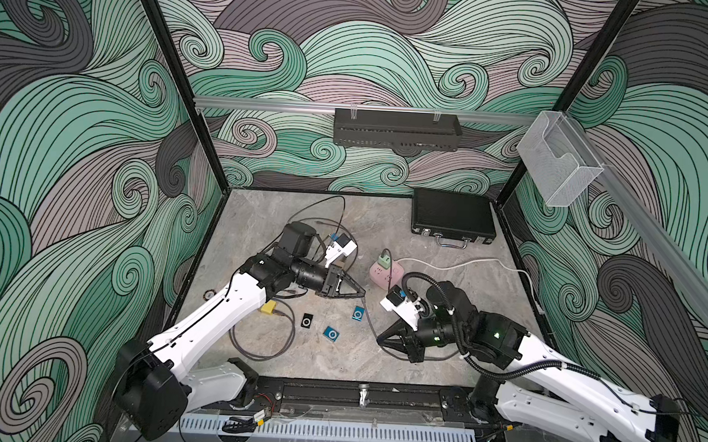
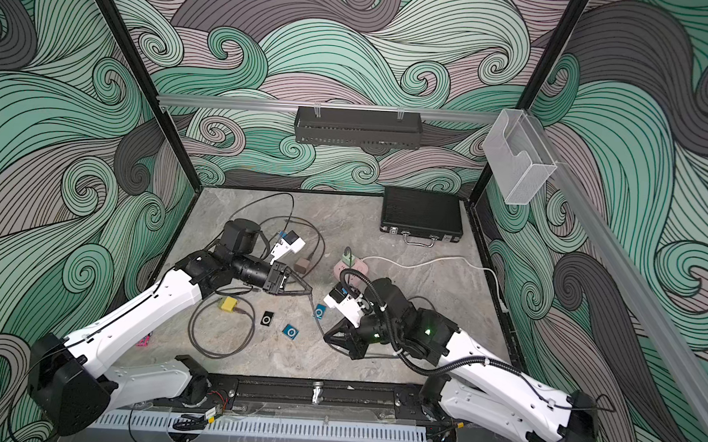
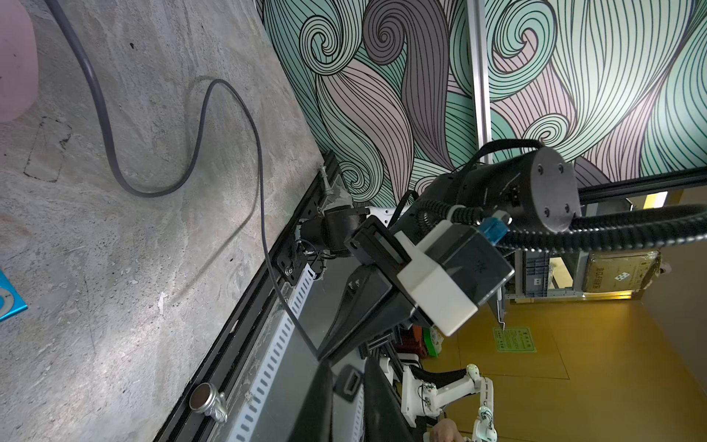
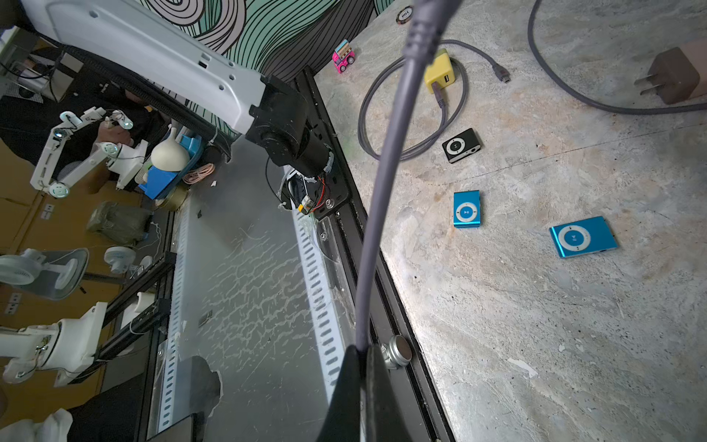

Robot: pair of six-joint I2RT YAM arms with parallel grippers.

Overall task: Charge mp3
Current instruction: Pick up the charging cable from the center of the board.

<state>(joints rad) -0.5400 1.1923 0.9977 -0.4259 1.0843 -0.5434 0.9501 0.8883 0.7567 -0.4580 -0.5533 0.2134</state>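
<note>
Right fingers [image 4: 344,382] pinch the cable [image 4: 383,172], left fingers' [image 1: 361,290] state unclear near its far end; a slipping plug could miss the blue mp3 [image 1: 358,313] lying on the counter [image 1: 336,366] just beside.

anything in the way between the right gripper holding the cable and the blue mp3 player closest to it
Nothing visible. The right gripper is shut on the grey cable, and only bare table lies between it and the nearest blue player. The left gripper sits close beyond the player and might crowd the approach.
</note>
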